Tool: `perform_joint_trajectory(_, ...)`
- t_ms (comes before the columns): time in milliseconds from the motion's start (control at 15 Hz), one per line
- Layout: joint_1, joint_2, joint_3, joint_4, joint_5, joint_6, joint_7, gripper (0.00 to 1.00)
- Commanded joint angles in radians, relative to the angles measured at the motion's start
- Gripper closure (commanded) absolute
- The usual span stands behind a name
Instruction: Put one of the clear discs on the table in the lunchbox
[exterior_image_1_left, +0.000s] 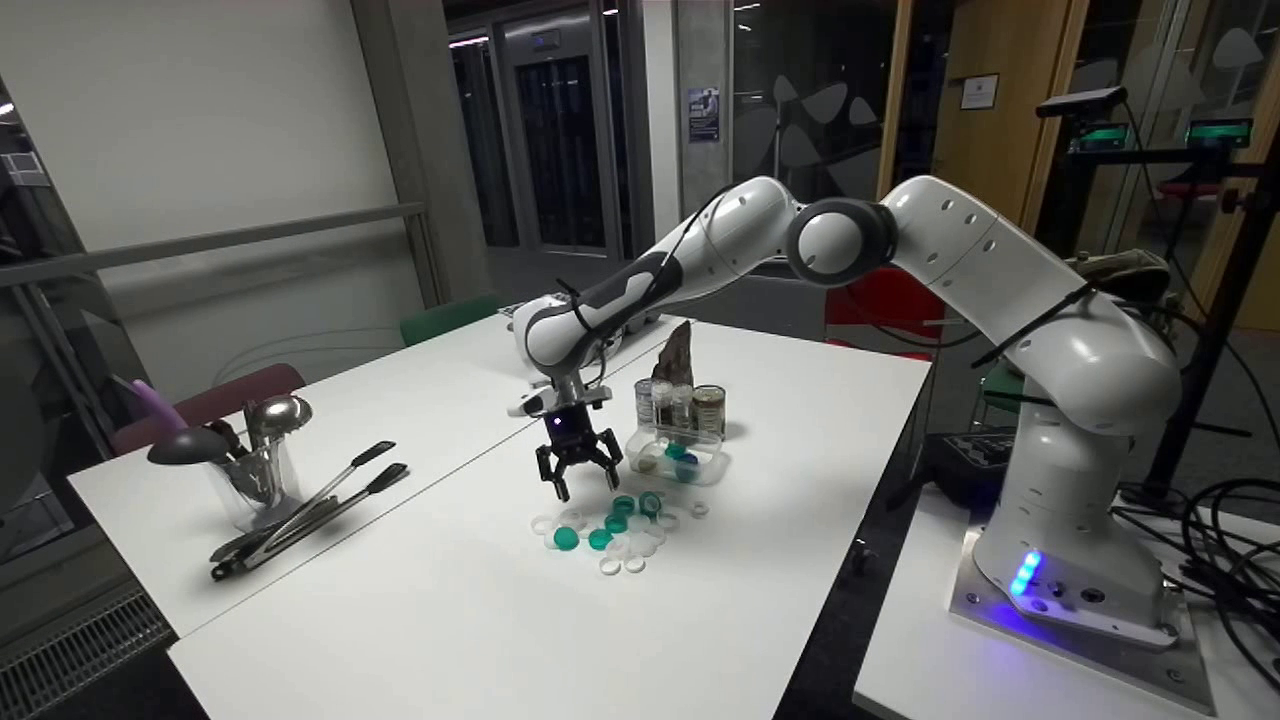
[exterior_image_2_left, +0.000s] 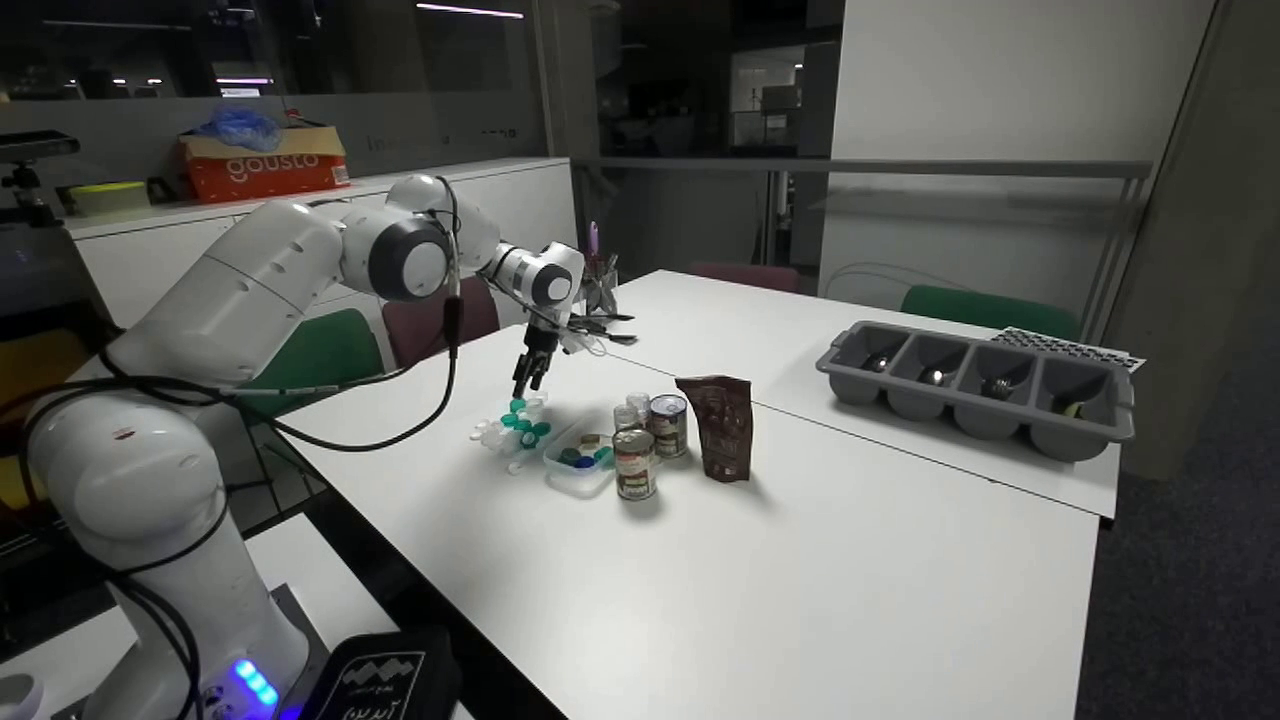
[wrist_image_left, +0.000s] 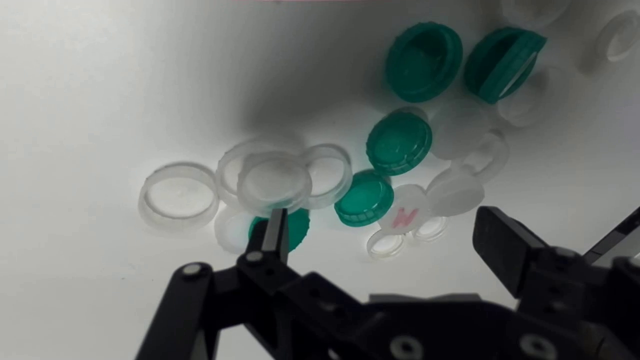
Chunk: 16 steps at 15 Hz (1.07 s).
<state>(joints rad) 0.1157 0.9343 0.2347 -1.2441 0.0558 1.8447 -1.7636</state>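
Gripper (exterior_image_1_left: 588, 490) hangs pointing down above the table (exterior_image_1_left: 480, 620), fingers spread wide w/ a big gap btwn. Clear discs (wrist_image_left: 274, 182) lie on the table nr. & below it in a loose group, mixed w/ teal discs (wrist_image_left: 398, 143); several overlap, some look like rings, & one clear one has a reddish mark on it. Per wrist view, one fingertip hides part of a teal disc; can't tell its height from there. Lunchbox (exterior_image_2_left: 578, 484), a small see-thru tub, sits upright just beside the group in both ext. views; it has a few discs inside, incl. teal, plus a blue disc (exterior_image_1_left: 687, 468) & a brown disc (exterior_image_1_left: 647, 463). Right by it stand two cans (exterior_image_2_left: 635, 467) & two small jars (exterior_image_2_left: 626, 417), w/ a brown pouch (exterior_image_2_left: 725, 430) upright nr. them. In an ext. view, tongs (exterior_image_1_left: 318, 515) lie on the table next to a clear pot (exterior_image_1_left: 283, 490) holding a silver ladle (exterior_image_1_left: 283, 412), a black ladle (exterior_image_1_left: 187, 446) & more, too crowded to sort out. Also on the table in an ext. view: grey tray (exterior_image_2_left: 912, 402), four slots in a row, shiny bits in some.
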Motion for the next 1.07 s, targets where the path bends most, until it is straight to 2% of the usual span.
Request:
perform_joint_trajectory(0, 0.000, 0.004, 0.003, 0.007, -0.003, -0.004, 0.003, 0.00)
perform_joint_trajectory(400, 0.021, 0.017, -0.016, 0.020, -0.057, -0.001, 0.000, 0.00)
perform_joint_trajectory(1000, 0.024, 0.033, -0.005, 0.016, -0.112, 0.014, -0.067, 0.00)
